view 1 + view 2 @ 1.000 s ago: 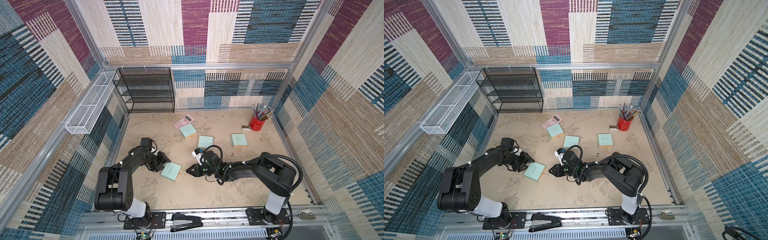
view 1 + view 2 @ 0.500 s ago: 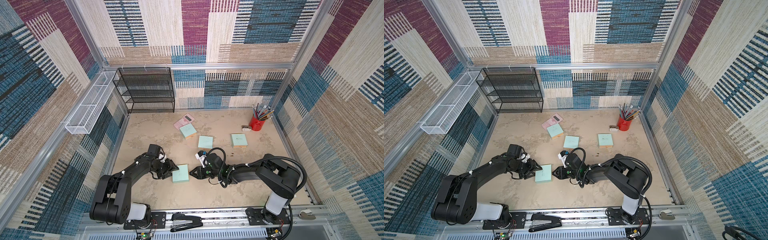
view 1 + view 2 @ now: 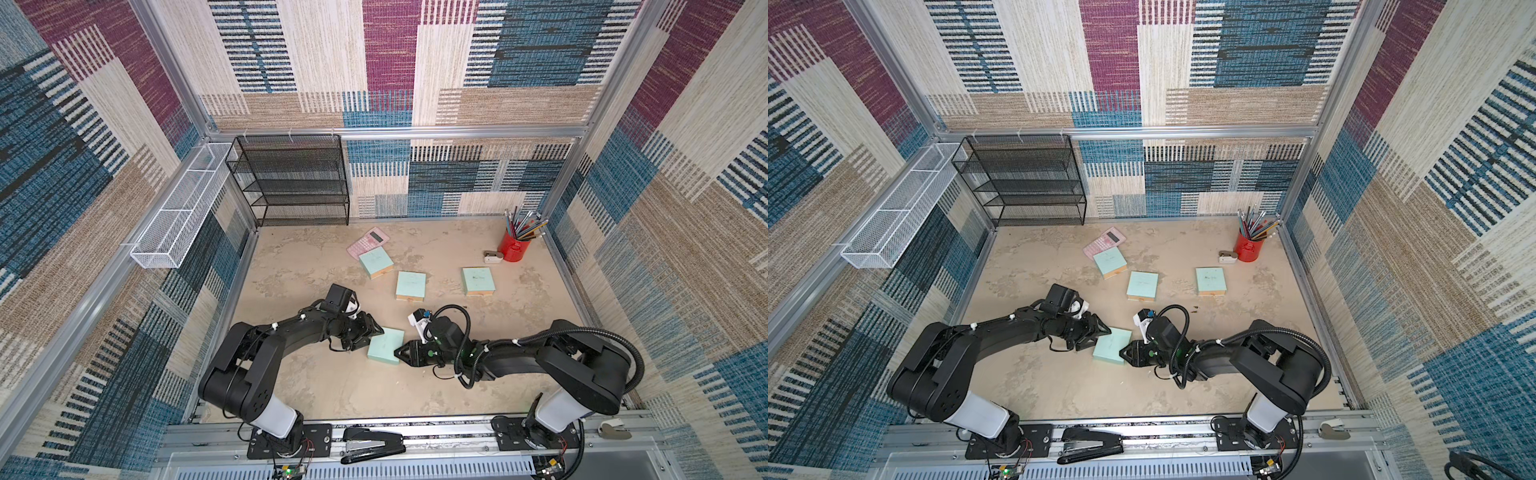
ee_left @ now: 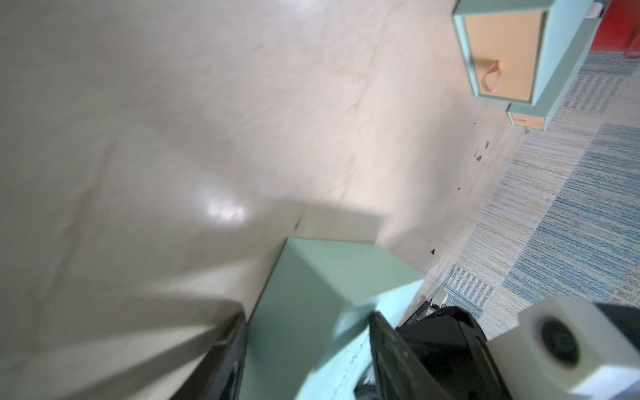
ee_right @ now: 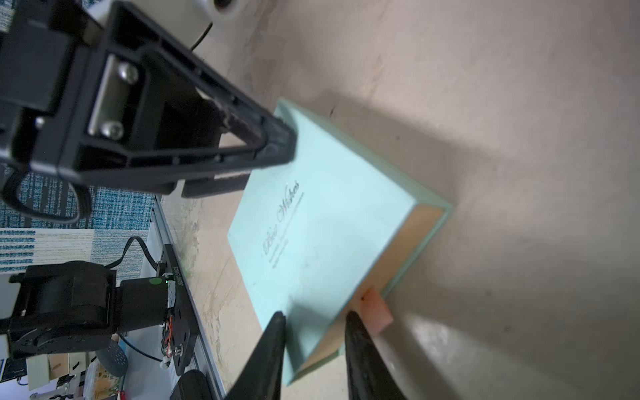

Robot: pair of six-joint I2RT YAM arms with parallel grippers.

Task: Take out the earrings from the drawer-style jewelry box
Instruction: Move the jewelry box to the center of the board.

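Observation:
The mint-green jewelry box (image 3: 385, 345) (image 3: 1112, 345) lies flat on the floor between my two arms, its tan drawer pushed in. My left gripper (image 3: 371, 337) (image 4: 307, 317) is part open around the box's left end, one finger on each side. My right gripper (image 3: 397, 351) (image 5: 315, 314) is open at the opposite corner. Its fingers straddle the drawer-front edge beside the pink pull tab (image 5: 377, 310). In the right wrist view the box's lid (image 5: 322, 214) bears script lettering. The earrings are hidden.
Three more mint boxes (image 3: 376, 262) (image 3: 410, 284) (image 3: 478, 280) lie farther back, next to a pink calculator (image 3: 368, 240). A red pencil cup (image 3: 515, 247) stands at the back right, a black mesh shelf (image 3: 299, 183) at the back left. A stapler (image 3: 372, 444) rests on the front rail.
My left gripper has slid the box to the right, up against the right gripper's fingertips. The right arm has moved to the right too.

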